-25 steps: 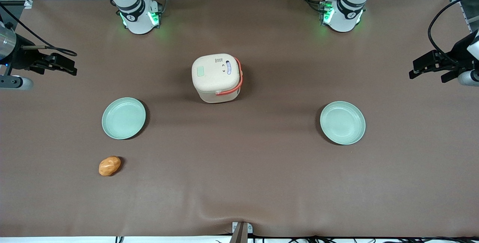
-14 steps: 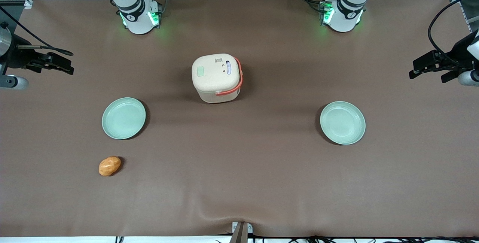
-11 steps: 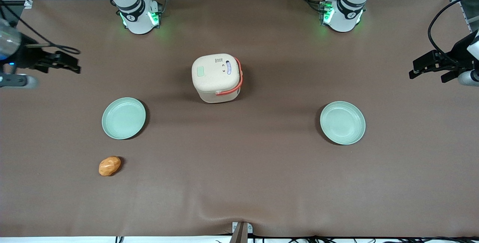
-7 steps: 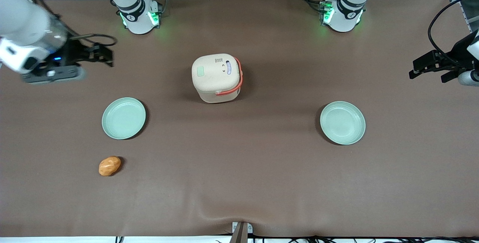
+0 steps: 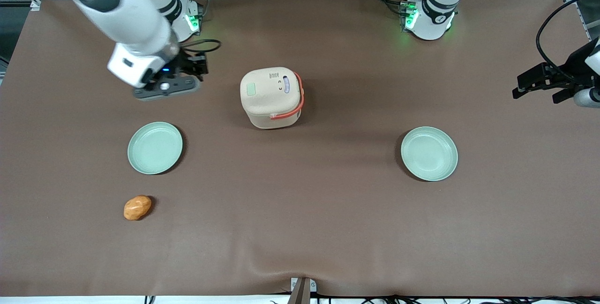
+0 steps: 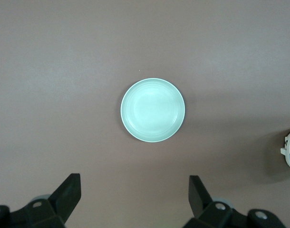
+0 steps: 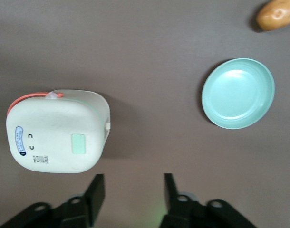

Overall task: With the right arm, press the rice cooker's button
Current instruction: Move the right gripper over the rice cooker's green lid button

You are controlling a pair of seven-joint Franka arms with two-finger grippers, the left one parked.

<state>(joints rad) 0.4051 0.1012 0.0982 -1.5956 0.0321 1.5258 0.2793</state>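
Observation:
The rice cooker [image 5: 272, 107] is cream with an orange-red handle and stands mid-table. Its button [image 5: 251, 90] is a small pale green rounded square on the lid, on the side toward the working arm. The right arm [image 5: 126, 9] reaches over the table. Its gripper [image 5: 202, 66] hovers beside the cooker, toward the working arm's end, apart from it and holding nothing. In the right wrist view the gripper [image 7: 132, 187] is open, with bare table between the fingers, and the cooker [image 7: 45, 118] and its button [image 7: 78, 143] show close by.
One pale green plate [image 5: 155, 148] lies nearer the front camera than the gripper and also shows in the right wrist view [image 7: 237, 93]. A second plate [image 5: 429, 153] lies toward the parked arm's end. An orange-brown potato [image 5: 137, 207] lies nearer the camera still.
The right arm has swung in from the table's end toward the rice cooker, and its gripper now hovers close beside it. The cooker, plates and potato have not moved.

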